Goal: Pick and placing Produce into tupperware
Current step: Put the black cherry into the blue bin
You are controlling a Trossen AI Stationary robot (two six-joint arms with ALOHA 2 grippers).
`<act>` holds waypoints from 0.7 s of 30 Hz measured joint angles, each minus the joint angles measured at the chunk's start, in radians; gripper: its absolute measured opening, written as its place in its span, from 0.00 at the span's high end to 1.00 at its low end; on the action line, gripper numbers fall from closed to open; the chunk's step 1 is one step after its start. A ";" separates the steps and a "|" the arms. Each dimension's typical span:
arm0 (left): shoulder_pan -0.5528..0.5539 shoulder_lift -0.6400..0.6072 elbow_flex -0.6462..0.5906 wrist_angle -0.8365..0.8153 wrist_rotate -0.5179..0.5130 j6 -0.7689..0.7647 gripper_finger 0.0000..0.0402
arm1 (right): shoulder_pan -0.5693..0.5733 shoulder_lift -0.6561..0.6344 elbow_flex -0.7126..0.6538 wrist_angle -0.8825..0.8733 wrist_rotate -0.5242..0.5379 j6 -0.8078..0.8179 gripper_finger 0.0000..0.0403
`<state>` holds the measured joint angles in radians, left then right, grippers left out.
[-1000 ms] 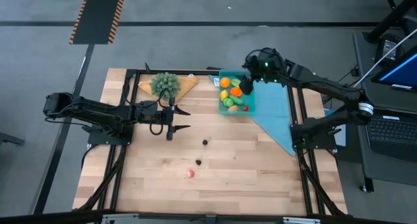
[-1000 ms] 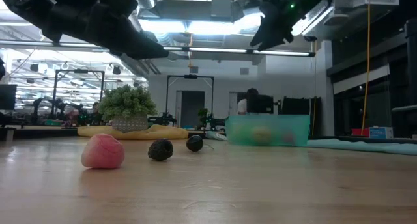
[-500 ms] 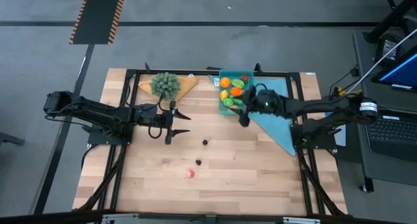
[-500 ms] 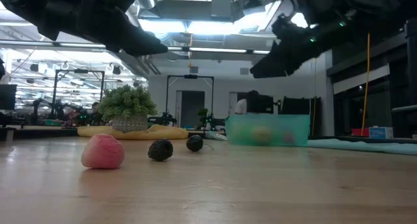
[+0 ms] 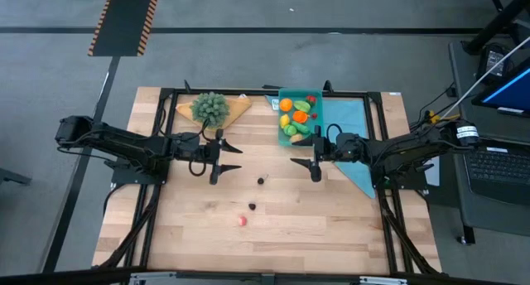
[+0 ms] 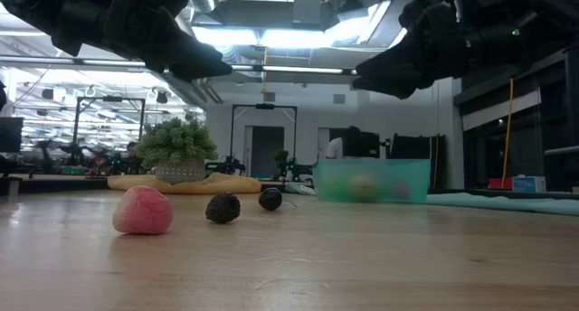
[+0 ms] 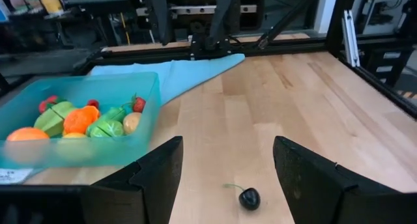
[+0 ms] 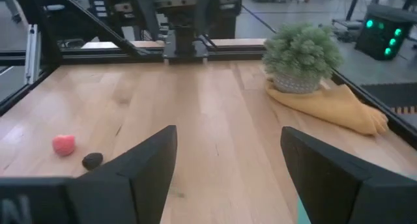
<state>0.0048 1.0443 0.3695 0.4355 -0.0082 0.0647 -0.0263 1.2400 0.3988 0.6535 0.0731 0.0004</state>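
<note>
The teal tupperware [image 5: 300, 118] stands at the table's far side and holds several produce pieces, orange, green, yellow and red [image 7: 78, 120]. Three produce pieces lie loose on the wood. They are a dark cherry [image 5: 261, 181], a dark lump [image 5: 252, 207] and a pink-red piece [image 5: 241, 221]. My left gripper [image 5: 238, 155] is open and hovers left of the cherry [image 7: 249, 198], pointing right. My right gripper [image 5: 302, 167] is open and hovers near the tupperware's near end, pointing left. Its wrist view shows the pink piece [image 8: 63, 144] and the dark lump [image 8: 92, 160] ahead.
A bushy green plant [image 5: 210, 107] sits on a tan folded cloth at the far left. A light-blue cloth [image 5: 352, 144] lies under and to the right of the tupperware. Black frame rails run along the table's sides. Bare wood stretches across the near half.
My right gripper has left its place above the tupperware, moved toward the table's near edge and middle, dropped lower and turned level, so it points left. The left arm and the loose produce have stayed put.
</note>
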 joint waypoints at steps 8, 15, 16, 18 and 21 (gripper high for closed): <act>0.000 0.000 0.000 0.000 0.000 -0.032 0.43 | -0.001 0.000 0.000 0.001 0.003 0.070 0.32; 0.000 0.000 0.000 0.000 0.000 -0.034 0.43 | -0.004 0.001 0.000 -0.045 0.064 0.145 0.32; 0.000 0.000 0.000 0.000 0.000 -0.034 0.43 | -0.004 0.001 0.000 -0.054 0.063 0.145 0.32; 0.000 0.000 0.000 0.000 0.000 -0.034 0.43 | -0.002 0.015 0.000 -0.050 0.035 0.129 0.32; 0.000 0.000 0.000 0.001 0.000 -0.037 0.43 | 0.011 0.054 0.007 -0.032 -0.030 0.062 0.32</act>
<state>0.0048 1.0445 0.3692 0.4362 -0.0084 0.0281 -0.0156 1.2943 0.4062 0.6216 0.0429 0.0623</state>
